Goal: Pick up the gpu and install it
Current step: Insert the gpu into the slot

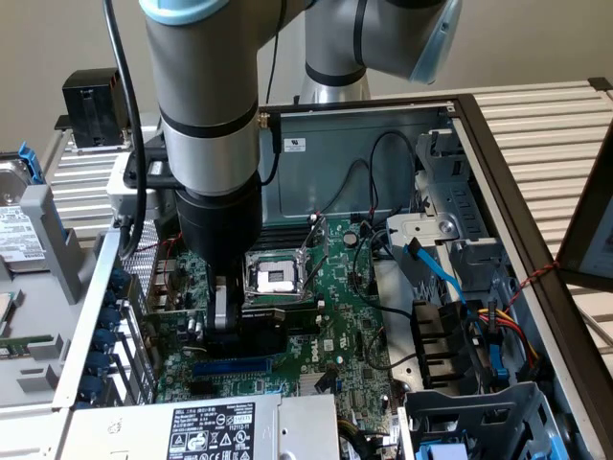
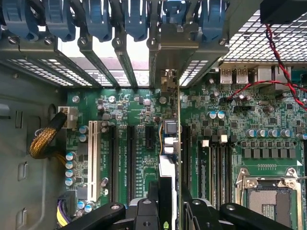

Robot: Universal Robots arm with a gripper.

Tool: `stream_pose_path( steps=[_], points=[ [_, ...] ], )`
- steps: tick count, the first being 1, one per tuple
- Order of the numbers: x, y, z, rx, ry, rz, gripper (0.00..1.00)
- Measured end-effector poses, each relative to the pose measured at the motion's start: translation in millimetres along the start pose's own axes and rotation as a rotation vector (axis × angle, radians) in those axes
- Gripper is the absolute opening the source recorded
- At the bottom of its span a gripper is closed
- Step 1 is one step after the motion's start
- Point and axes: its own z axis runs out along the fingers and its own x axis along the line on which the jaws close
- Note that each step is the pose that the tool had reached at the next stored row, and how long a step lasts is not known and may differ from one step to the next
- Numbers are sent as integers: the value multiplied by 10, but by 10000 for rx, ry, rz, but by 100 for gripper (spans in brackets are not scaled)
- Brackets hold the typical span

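Note:
The gpu [image 2: 169,143] shows edge-on in the wrist view, upright between my gripper's [image 2: 168,208] black fingers [image 2: 144,213], which are shut on it. Its silver end bracket [image 2: 175,45] lines up with a rear slot opening of the case. The card stands over the black expansion slots [image 2: 129,163] of the large green motherboard [image 2: 268,120]; whether it is seated in a slot I cannot tell. In the exterior view my gripper [image 1: 225,321] reaches down into the open computer case, low over the motherboard [image 1: 335,316] beside the CPU socket [image 1: 276,278], with the dark card [image 1: 247,337] under it.
Blue slot latches [image 2: 96,19] line the case's rear wall. A white slot [image 2: 92,158] and a yellow-sleeved cable [image 2: 45,139] lie beside the card. Red wires [image 2: 268,81] cross near the ports. The power supply [image 1: 211,426], drive cage [image 1: 460,211] and cable bundle [image 1: 479,326] crowd the case.

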Motion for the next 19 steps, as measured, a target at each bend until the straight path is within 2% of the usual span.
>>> stream_pose_path(
  steps=[19],
  points=[
    [7,-1,14,1,-1,0,27]
  ],
)
